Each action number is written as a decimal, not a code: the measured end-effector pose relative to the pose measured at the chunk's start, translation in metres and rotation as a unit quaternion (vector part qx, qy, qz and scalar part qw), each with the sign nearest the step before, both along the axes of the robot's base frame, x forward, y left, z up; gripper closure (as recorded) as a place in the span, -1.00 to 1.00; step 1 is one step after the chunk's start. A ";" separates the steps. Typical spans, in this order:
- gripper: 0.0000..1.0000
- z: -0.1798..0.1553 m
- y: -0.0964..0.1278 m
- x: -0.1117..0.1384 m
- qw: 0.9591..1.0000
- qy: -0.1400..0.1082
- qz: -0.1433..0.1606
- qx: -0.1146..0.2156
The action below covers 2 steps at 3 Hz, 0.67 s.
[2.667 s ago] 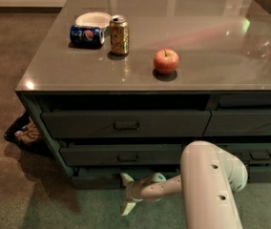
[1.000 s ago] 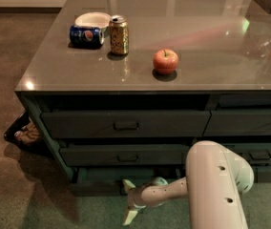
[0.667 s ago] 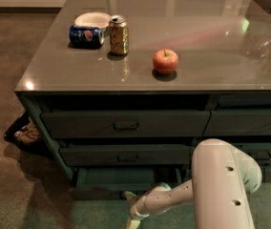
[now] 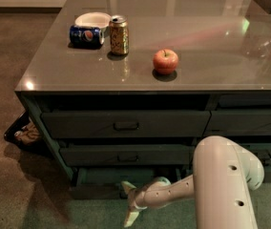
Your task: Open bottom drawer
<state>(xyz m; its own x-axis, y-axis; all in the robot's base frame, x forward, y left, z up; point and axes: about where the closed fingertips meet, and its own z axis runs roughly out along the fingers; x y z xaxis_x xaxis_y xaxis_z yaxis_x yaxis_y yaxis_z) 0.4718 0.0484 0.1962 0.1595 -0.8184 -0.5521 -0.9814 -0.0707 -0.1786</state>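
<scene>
The bottom drawer (image 4: pixel 110 176) is the slim dark grey-green one at the foot of the left stack. It stands pulled out a little, and its flat teal-green inside shows under the drawer above. My gripper (image 4: pixel 128 202) is low at the drawer's front edge, near its middle, reaching in from the right. My arm's big white link (image 4: pixel 226 185) fills the lower right and hides the drawers behind it. The drawer's centre pull is hidden by the gripper.
Two taller drawers (image 4: pixel 126 125) sit above it, and the right-hand stack (image 4: pixel 250 120) is beside it. On the grey counter (image 4: pixel 40 75) stand a red apple (image 4: pixel 165 61), a gold can (image 4: pixel 119 35), a lying blue can (image 4: pixel 85 35) and a white bowl (image 4: pixel 92 19). A dark bin (image 4: pixel 25 132) sits on the floor at left.
The bottom drawer has slid out towards me, showing more of its teal inside. My gripper and arm have drawn back with it.
</scene>
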 end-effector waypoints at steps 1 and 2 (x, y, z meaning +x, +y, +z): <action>-1.00 0.034 0.019 0.022 0.998 -0.052 0.035 0.015; -1.00 0.034 0.019 0.022 0.998 -0.052 0.035 0.015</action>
